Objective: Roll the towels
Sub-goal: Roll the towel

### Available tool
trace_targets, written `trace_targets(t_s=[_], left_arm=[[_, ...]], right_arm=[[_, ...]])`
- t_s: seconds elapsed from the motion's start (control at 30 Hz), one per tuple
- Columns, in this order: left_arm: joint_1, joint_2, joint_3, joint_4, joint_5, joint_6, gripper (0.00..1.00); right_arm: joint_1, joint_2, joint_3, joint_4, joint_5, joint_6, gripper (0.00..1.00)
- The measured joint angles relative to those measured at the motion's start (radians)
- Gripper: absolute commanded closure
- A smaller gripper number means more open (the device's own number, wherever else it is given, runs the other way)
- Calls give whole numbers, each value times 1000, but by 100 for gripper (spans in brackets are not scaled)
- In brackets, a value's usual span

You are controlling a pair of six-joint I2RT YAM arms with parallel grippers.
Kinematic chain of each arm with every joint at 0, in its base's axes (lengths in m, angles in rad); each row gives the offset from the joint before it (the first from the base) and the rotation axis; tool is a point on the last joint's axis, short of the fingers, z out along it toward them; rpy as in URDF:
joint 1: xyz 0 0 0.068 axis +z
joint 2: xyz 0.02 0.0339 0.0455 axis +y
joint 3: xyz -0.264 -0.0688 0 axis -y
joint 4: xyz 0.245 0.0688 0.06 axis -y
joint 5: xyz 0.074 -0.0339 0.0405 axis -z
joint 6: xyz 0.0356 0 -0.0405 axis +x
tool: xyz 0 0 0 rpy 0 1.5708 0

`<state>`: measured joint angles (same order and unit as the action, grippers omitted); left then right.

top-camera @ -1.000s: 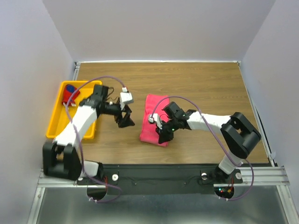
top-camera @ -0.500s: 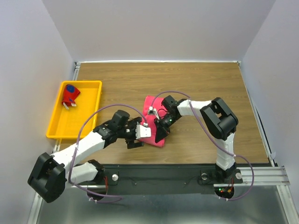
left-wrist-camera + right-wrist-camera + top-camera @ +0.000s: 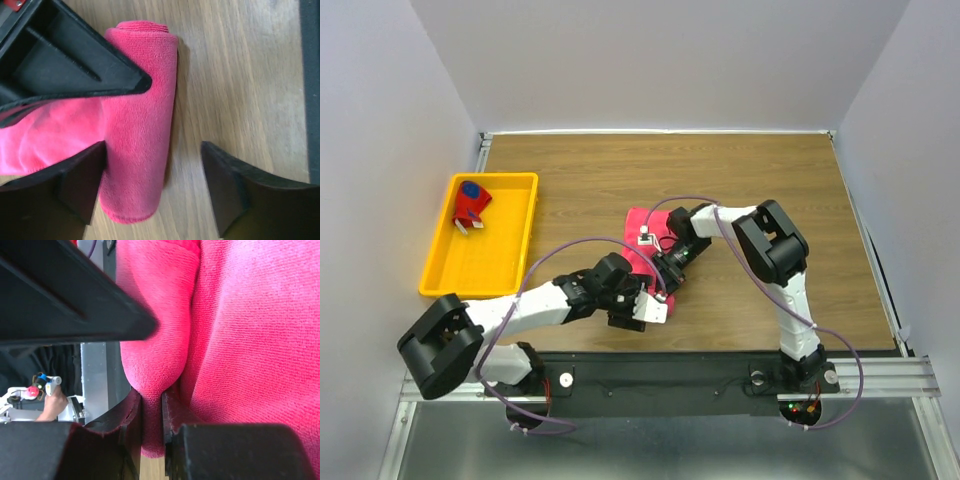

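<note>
The pink towel (image 3: 636, 248) lies mid-table with its near edge rolled up. My right gripper (image 3: 670, 272) is shut on a fold of it; in the right wrist view the pink cloth (image 3: 240, 340) is pinched between the right gripper's (image 3: 151, 425) fingers. My left gripper (image 3: 638, 305) is open at the near end of the roll. In the left wrist view the roll (image 3: 142, 125) lies between the left gripper's (image 3: 152, 187) fingers, against the left one. The patterned red and blue towel (image 3: 472, 203) sits rolled in the yellow tray.
The yellow tray (image 3: 485, 258) stands at the left of the wooden table. The two arms cross close together over the pink towel. The table's near edge and the black base rail lie close to the left gripper.
My left arm has swung from beside the tray to the near end of the pink towel. My right gripper has stayed at the towel's near edge, its arm folding inward.
</note>
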<state>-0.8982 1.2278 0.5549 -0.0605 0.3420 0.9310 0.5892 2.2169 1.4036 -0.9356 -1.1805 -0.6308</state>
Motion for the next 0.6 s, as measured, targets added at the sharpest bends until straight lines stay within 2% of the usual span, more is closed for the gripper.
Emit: trace_targets(t_s=[0.07, 0.17, 0.23, 0.27, 0.33, 0.43, 0.5, 0.6], left_arm=[[-8, 38, 1, 23, -20, 8, 37], [-10, 93, 6, 60, -49, 8, 73], [-10, 113, 24, 61, -57, -13, 87], [-10, 118, 31, 57, -58, -24, 90], [-10, 125, 42, 48, -59, -47, 97], [-10, 146, 70, 29, -48, -82, 100], [-10, 161, 84, 26, -40, -102, 100], [-1, 185, 106, 13, -17, -119, 100]], right_arm=[[0, 6, 11, -24, 4, -7, 89], [0, 11, 22, -42, 14, -10, 84], [-2, 14, 28, -54, 26, -9, 79], [-7, 15, 31, -58, 30, -6, 69], [-16, 15, 35, -65, 36, 3, 59], [-43, 15, 40, -69, 51, 29, 51], [-72, 15, 41, -66, 63, 65, 34], [-122, -8, 41, -51, 68, 155, 27]])
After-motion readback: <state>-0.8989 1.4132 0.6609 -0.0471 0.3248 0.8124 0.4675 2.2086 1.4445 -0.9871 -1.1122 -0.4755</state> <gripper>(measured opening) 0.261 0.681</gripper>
